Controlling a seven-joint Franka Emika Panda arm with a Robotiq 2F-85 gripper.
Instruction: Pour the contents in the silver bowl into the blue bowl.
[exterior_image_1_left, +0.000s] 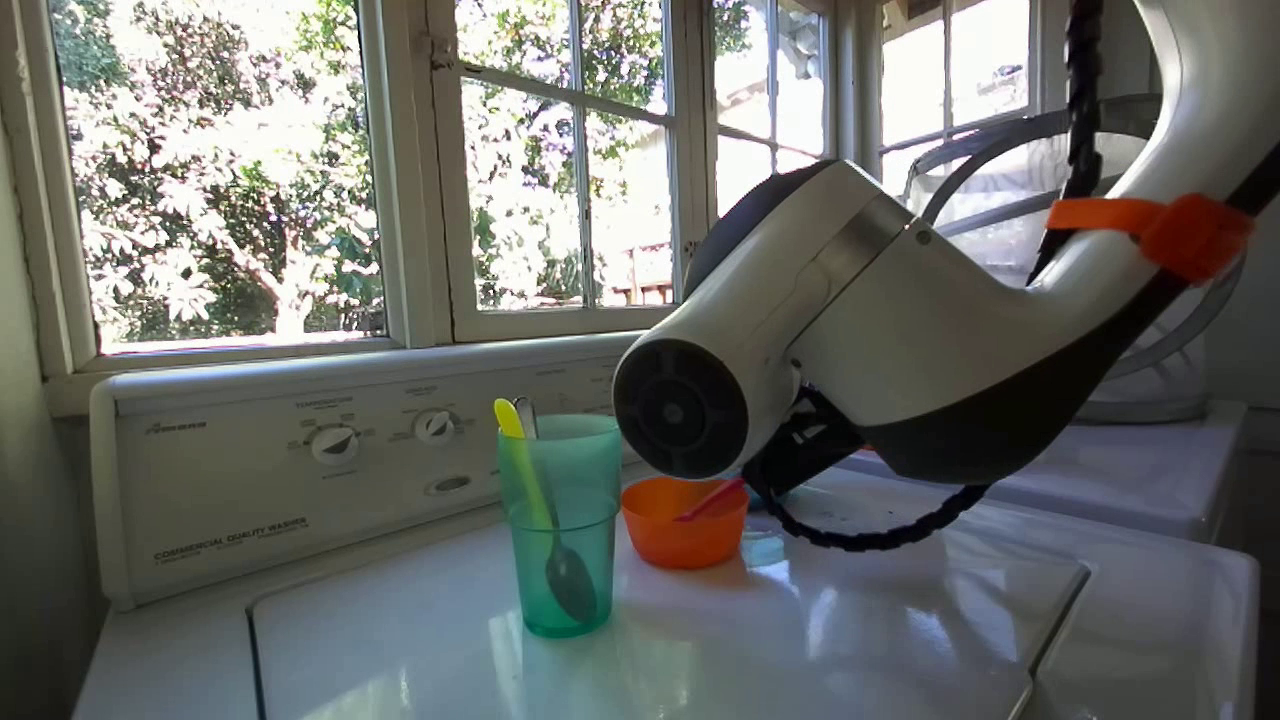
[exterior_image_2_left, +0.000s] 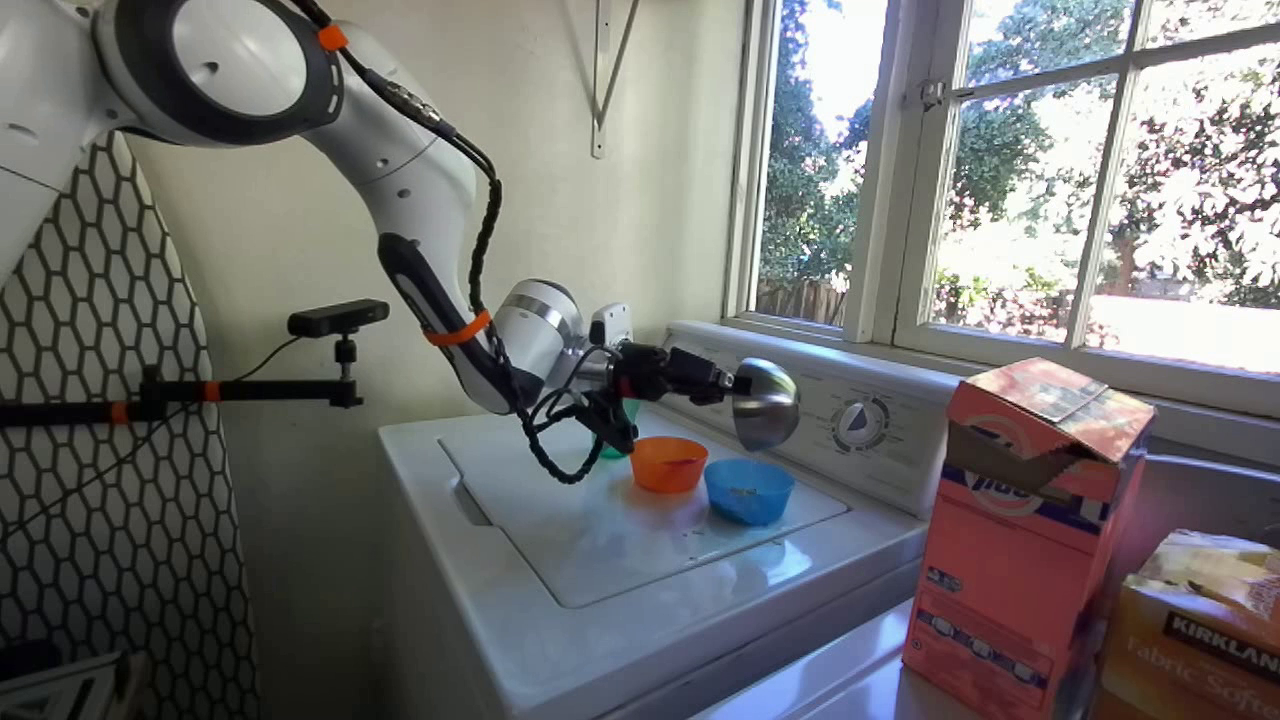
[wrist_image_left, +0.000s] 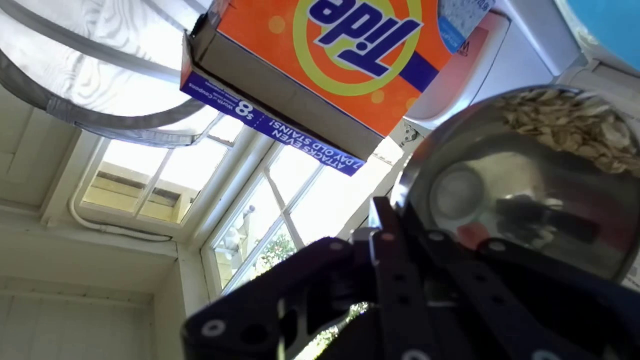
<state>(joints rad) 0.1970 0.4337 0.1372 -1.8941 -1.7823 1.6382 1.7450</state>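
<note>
Gripper (exterior_image_2_left: 738, 386): clamped on rim of silver bowl (exterior_image_2_left: 768, 408), tilted above blue bowl (exterior_image_2_left: 750, 494), right of orange bowl (exterior_image_2_left: 668, 466) in exterior view. Seemingly mid-pour, with contents (wrist_image_left: 572, 125) heaped along low side. Next: probably tip further, lip over blue bowl.

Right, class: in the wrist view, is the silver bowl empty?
No, a heap of tan flakes lies inside the silver bowl, gathered near its rim.

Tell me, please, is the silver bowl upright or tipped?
Tipped: in an exterior view, the tool holds the silver bowl roughly on its side, and the wrist view shows pale flakes heaped at one edge.
</note>
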